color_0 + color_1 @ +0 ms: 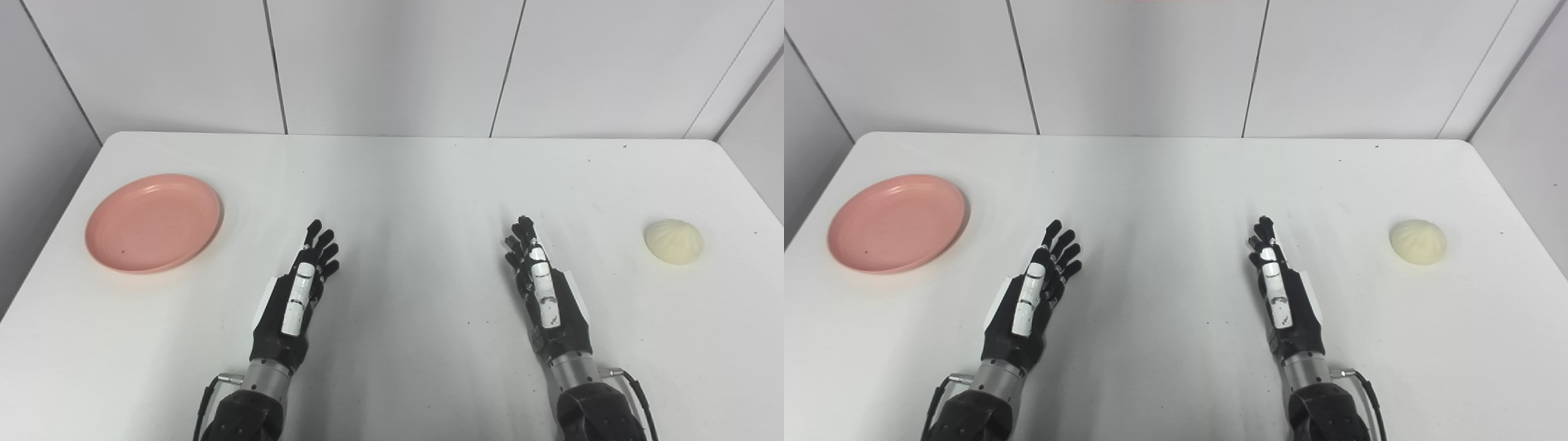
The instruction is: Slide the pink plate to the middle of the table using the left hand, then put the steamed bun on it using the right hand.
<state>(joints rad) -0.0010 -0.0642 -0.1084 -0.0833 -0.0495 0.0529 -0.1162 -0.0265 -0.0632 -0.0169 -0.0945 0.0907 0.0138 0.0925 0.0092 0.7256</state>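
Left hand (pixel 298 294) and right hand (pixel 542 291): spread, empty, over white table (pixel 404 184). Pink plate (pixel 154 222) far left; steamed bun (pixel 674 241) far right.

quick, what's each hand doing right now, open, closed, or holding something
Left hand: open, holding nothing, apart from the plate.
Right hand: open, holding nothing, apart from the bun.

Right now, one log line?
left robot hand open | right robot hand open | round pink plate table-left, untouched | white steamed bun table-right
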